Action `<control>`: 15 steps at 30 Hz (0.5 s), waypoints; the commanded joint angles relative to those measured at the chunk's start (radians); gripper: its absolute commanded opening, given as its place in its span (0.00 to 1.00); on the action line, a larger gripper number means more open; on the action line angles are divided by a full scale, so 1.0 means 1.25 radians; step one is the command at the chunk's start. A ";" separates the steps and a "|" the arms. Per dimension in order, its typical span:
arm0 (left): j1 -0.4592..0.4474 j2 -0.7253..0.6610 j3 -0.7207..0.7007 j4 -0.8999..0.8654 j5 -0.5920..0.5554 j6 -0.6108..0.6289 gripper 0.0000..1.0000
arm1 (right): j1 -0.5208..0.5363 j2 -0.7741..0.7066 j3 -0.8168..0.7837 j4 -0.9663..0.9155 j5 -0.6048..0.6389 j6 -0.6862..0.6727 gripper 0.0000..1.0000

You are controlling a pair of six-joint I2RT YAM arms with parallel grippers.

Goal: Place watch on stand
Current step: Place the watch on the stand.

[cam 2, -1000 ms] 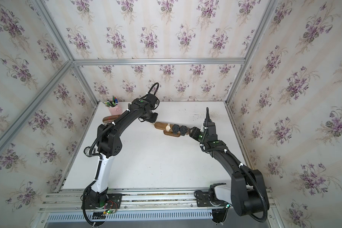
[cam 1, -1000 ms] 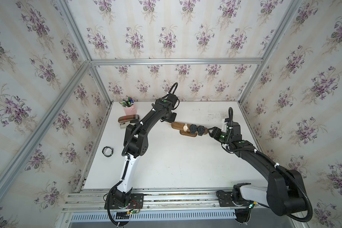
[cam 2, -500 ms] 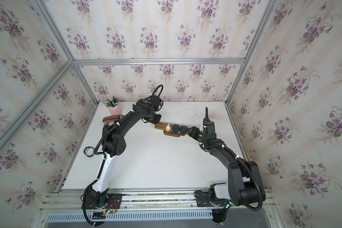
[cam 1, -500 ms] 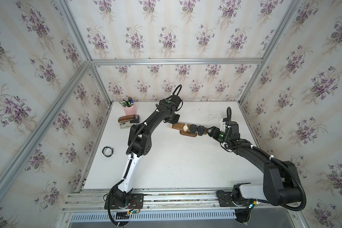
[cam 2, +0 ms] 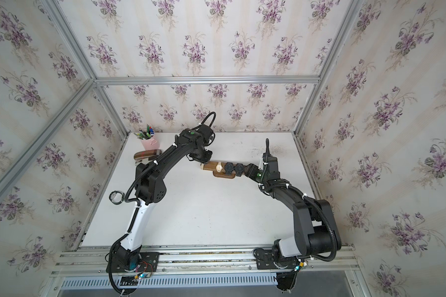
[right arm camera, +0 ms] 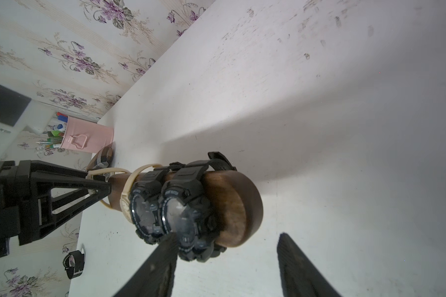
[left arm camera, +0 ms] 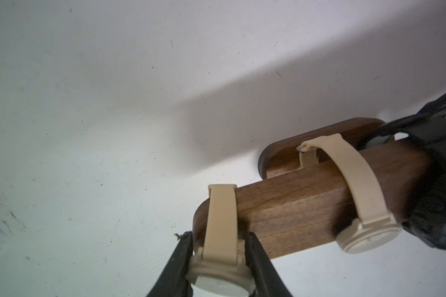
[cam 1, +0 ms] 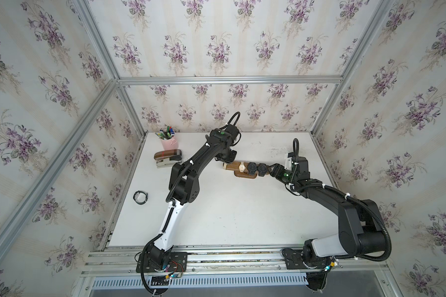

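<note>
Two black arms meet over a white table [cam 1: 216,218], one at each end of a watch stand [cam 1: 233,166] that sits toward the far edge, a little nearer the right edge than the left. The stand is a dark wooden bar on a small oval foot.

My left pincer [left arm camera: 218,240] is clamped on the case of a beige watch [left arm camera: 222,218], whose strap loops round only the very tip of the bar's left end. My right pincer [right arm camera: 227,237] stands apart at the opposite end. One of its fingers looks to rest against the nearer of two black watches [right arm camera: 183,218] and the other is clear of the wood, so it grips nothing. A second beige watch [left arm camera: 366,231] sits on the bar between them. A loose black watch [cam 1: 140,197] lies near the table's left edge.

Risks, as I judge them:
- The foot is small and nothing braces the stand, so pushing the strap further on could slide or tip it toward my right pincer.
- Letting go now could let the strap slip off the rounded tip.
- Pushing too far could crowd the second beige watch.
</note>
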 commanded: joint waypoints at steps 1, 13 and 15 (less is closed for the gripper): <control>-0.004 0.006 0.010 -0.018 0.019 -0.009 0.32 | 0.000 0.009 0.005 0.050 -0.013 -0.001 0.63; -0.020 0.010 0.011 -0.009 0.053 -0.021 0.46 | 0.001 0.018 0.006 0.067 0.008 0.008 0.62; -0.021 0.009 0.011 -0.009 0.063 -0.021 0.50 | 0.001 0.019 0.007 0.067 0.010 0.008 0.62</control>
